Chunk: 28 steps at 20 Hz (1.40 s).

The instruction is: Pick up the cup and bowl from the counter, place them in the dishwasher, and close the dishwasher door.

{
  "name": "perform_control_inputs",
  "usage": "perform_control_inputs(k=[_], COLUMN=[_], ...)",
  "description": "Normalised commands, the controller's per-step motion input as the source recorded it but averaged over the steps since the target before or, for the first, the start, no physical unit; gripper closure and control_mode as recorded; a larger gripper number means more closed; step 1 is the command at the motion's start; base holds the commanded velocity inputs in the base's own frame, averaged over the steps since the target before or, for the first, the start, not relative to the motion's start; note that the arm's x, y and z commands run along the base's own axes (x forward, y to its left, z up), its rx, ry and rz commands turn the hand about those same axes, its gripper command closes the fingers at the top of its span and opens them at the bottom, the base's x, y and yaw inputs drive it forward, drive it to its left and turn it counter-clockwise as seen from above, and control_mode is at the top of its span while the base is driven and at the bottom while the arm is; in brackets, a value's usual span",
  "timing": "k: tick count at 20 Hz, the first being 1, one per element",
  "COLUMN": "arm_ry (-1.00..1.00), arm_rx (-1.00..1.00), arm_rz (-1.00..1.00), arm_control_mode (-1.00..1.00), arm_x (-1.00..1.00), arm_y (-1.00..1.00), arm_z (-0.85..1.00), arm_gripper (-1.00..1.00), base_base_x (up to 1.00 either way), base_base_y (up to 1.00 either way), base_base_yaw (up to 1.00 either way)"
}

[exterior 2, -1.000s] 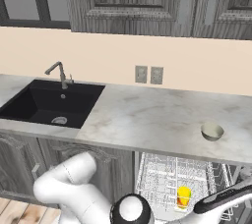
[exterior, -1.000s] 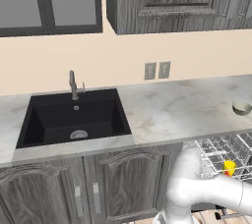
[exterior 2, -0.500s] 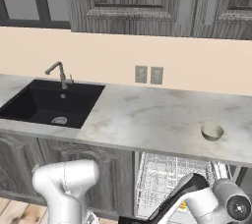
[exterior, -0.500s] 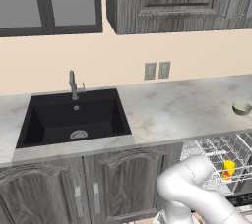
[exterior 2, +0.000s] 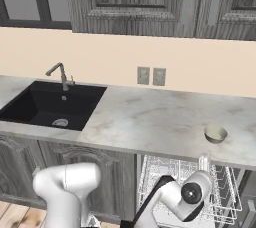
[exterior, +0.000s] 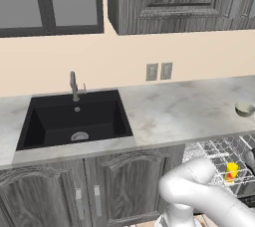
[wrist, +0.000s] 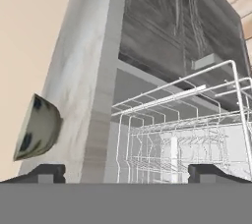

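From the left base view I have the yellow cup (exterior: 231,170) already sitting in the dishwasher's white wire rack (exterior: 219,159), pulled out below the counter (exterior: 184,109), while the bowl (exterior: 244,109) sits on the stone at the far right, well apart from the black sink (exterior: 74,121) and its faucet (exterior: 74,85). So I judge the cup done and the bowl next. In the right base view the bowl (exterior 2: 215,133) rests upright near the counter's front edge (exterior 2: 165,122), almost directly above the open dishwasher (exterior 2: 185,187), with my arm's wrist over the rack, a little above the counter lip (the outlets (exterior 2: 151,76) on the wall are no concern). The hand view is rolled onto its side: the bowl (wrist: 37,128) shows at the left, on the marbled top, with the counter's edge running up the middle and the rack (wrist: 182,134) to the right; the hand (wrist: 127,173) points at that edge, both dark tips spread wide with nothing between them, the bowl lying off beyond the left fingertip (wrist: 42,173) rather than between the two. To do this step well I would, I think, lift clear of the counter lip first, then come over the bowl from above and take one wall of it between the fingers, since a shallow round bowl is likely to skid if nudged sideways. The wires close by could snag the wrist if I raise it carelessly.
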Motion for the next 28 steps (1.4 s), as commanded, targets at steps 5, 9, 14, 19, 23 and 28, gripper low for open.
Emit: perform_control_inputs(k=[5, 9, 14, 19, 23, 28], arm_ry=[-0.04, -0.02, -0.03, -0.07, -0.06, -0.05], arm_rx=[0.26, 0.32, 0.27, 0.12, 0.01, 0.00], arm_rz=[-0.01, 0.02, 0.08, 0.07, 0.01, 0.00], arm_control_mode=[-1.00, -1.00, -1.00, -1.00, -1.00, -1.00], arm_x=[0.32, 0.31, 0.15, 0.01, 0.20, 0.30], arm_y=[-0.55, -0.53, -0.48, -0.33, -0.03, 0.04], arm_z=[0.24, 0.22, 0.12, 0.05, 0.21, 0.34], arm_gripper=[-1.00, -1.00, -1.00, -1.00, -1.00, -1.00], base_base_x=[0.00, 0.00, 0.00, 0.00, 0.00, 0.00], base_base_y=[0.00, 0.00, 0.00, 0.00, 0.00, 0.00], base_base_yaw=[0.00, 0.00, 0.00, 0.00, 0.00, 0.00])
